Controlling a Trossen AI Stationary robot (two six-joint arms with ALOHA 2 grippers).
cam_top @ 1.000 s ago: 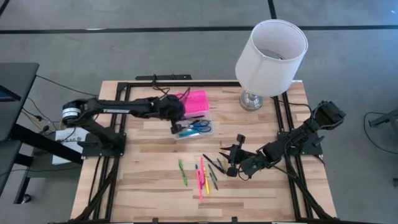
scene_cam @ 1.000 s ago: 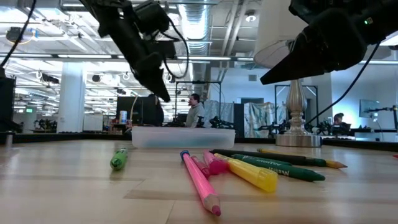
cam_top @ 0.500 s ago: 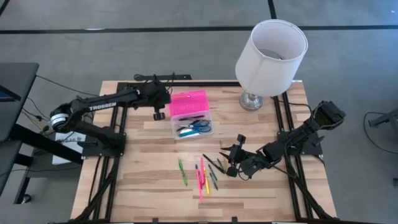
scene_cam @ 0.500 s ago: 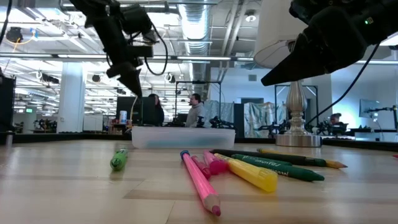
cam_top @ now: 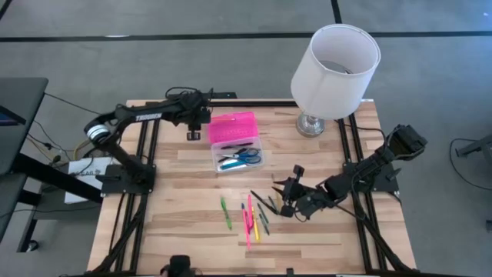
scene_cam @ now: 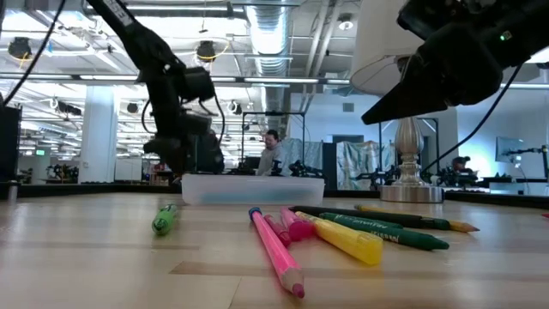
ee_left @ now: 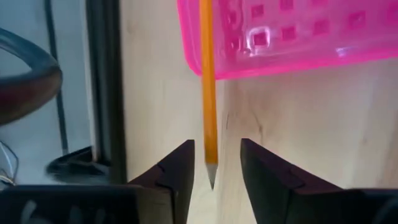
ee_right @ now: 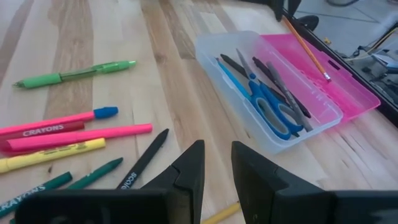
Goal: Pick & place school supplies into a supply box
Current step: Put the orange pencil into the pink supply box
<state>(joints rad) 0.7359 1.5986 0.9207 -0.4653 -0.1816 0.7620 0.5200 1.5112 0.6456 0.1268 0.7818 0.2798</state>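
One orange pencil (ee_left: 208, 87) lies half on the hot-pink lid of the supply box (cam_top: 235, 141), upper centre of the high view, its long axis running straight out from the left jaws (ee_left: 211, 171), which stand released around its tip. The right jaws (ee_right: 216, 163), also released, hover nearer the loose crayons (cam_top: 251, 219) on the bench (cam_top: 184, 223).

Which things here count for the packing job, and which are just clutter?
Job: supply box; blue-handled scissors inside it; orange pencil across its pink lid; pens and markers loose on the table.
Clutter: white lamp; black table frame.
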